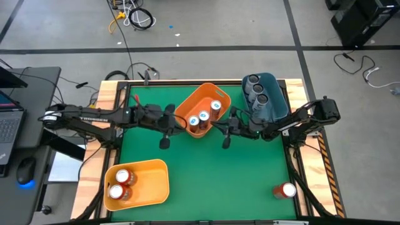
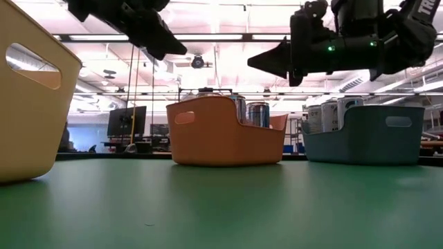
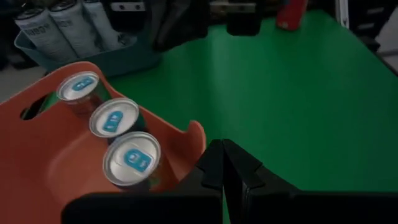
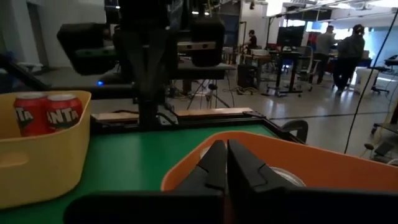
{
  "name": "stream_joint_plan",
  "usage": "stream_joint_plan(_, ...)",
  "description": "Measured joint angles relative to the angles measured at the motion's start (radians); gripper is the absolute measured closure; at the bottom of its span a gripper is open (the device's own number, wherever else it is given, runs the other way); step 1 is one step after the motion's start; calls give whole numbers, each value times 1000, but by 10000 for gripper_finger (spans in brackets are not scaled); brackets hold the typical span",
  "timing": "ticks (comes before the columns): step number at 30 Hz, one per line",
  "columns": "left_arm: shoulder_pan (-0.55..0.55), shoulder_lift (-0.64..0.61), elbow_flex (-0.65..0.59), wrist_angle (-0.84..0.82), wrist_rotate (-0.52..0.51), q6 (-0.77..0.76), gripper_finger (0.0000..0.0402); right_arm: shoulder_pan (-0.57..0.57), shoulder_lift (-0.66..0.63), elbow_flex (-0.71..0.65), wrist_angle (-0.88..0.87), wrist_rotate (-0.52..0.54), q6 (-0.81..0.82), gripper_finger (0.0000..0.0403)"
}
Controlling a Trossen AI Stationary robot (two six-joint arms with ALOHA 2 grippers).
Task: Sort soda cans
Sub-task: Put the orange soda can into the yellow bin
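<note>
Green table (image 1: 212, 181): orange bin (image 1: 187, 109) btwn arms (3 cans (image 1: 204, 116) inside)

We looked straight down from overhead and level across the green felt-covered table (image 1: 219, 175). Both wrist cameras sat close above the orange plastic bin (image 3: 56, 149), which every view shared.

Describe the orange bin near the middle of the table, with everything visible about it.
The orange bin looks like smooth moulded plastic, with rounded corners, an oval handle cutout in one end wall and a rim dipping low on one side. It stands upright on the green table, turned at an angle, beside the blue bin. Inside, three cans with silvery tops and light-blue tabs stand in a row. The left pincer and right pincer, both shut, flank it; contact is unclear.
</note>
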Motion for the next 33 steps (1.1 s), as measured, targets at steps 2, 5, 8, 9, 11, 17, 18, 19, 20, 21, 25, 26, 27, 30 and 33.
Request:
stream_joint_plan(2, -21, 0, 8, -25, -18, 0, 401, 0, 0, 18, -36, -20, 7, 397)
stream_joint_plan(5, -47, 0, 9, -45, -44, -4, 401, 3, 0, 63, -123, -63, 21, 388)
stream_joint_plan(8, -61, 0, 9, -74, -68, -20, 401, 16, 0, 114, -215, -69, 22, 375)
stream_joint_plan(9, -63, 0, 9, -87, -83, -26, 401, 20, 0, 131, -244, -69, 16, 371)
stream_joint_plan(11, -67, 0, 9, -115, -104, -44, 401, 29, 0, 166, -298, -69, 7, 362)
stream_joint_plan(17, -67, 0, 9, -142, -111, -54, 401, 33, -47, 266, -567, -110, 11, 348)
stream_joint_plan(18, -67, 0, 9, -142, -111, -54, 401, 34, -58, 277, -603, -113, 11, 347)
stream_joint_plan(19, -67, 0, 9, -142, -111, -53, 401, 36, -71, 287, -637, -116, 10, 345)
stream_joint_plan(20, -67, 0, 9, -142, -111, -50, 401, 38, -85, 295, -671, -118, 7, 344)
stream_joint_plan(21, -67, 0, 9, -142, -111, -50, 401, 41, -99, 303, -706, -118, 6, 342)
stream_joint_plan(25, -67, 0, 9, -141, -111, -50, 401, 57, -172, 336, -872, -121, 4, 334)
stream_joint_plan(26, -67, 0, 9, -141, -110, -49, 401, 61, -190, 342, -916, -121, 5, 331)
stream_joint_plan(27, -67, 0, 9, -141, -110, -49, 401, 66, -207, 345, -955, -121, 7, 329)
stream_joint_plan(30, -67, 0, 9, -140, -110, -49, 401, 82, -254, 350, -1043, -121, 18, 323)
stream_joint_plan(33, -67, 0, 9, -138, -110, -49, 401, 96, -295, 350, -1119, -121, 45, 317)
